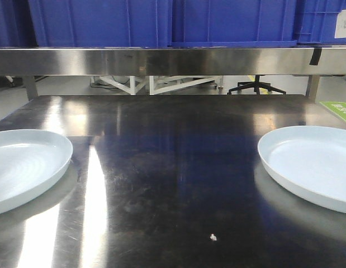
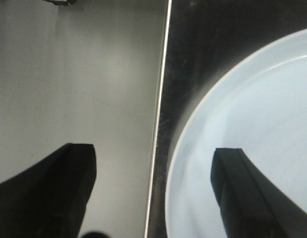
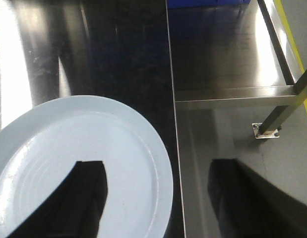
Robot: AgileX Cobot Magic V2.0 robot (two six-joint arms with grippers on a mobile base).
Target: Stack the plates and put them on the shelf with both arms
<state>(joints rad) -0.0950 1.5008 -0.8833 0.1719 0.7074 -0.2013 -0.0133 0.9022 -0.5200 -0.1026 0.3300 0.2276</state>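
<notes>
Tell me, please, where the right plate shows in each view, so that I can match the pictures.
Front view: the right plate lies at the right edge, cut off by the frame.
Left wrist view: not in it; the plate there is the left plate.
Right wrist view: lower left, with one finger of the right pincer above it.
Shared landmark: the steel table, which lies under the plates in all three views.

Workshop: steel bench (image 1: pixel 173 167), blue crates (image 1: pixel 105 22)
</notes>
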